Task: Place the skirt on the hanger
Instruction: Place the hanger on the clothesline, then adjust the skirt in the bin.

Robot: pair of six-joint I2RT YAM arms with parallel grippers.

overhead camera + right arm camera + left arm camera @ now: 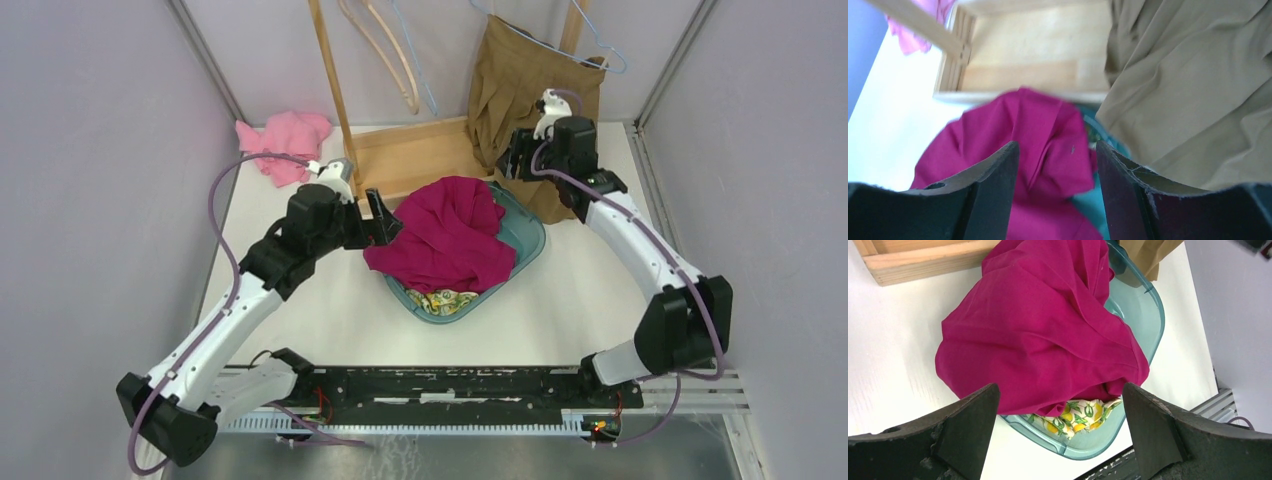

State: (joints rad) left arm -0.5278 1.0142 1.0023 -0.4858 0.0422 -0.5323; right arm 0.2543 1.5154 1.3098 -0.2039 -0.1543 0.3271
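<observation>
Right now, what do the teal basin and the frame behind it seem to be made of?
Teal basin: probably plastic, smooth and see-through, with a shiny moulded rim. Frame: pale wood, seemingly unpainted and matte, with grain lines showing on its boards.

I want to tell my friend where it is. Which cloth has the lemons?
Find the teal tub in the middle of the table. A big magenta cloth is heaped over it, and the lemon cloth peeks out underneath at the near edge. It's the only patterned one: yellow lemons, green leaves.
</observation>
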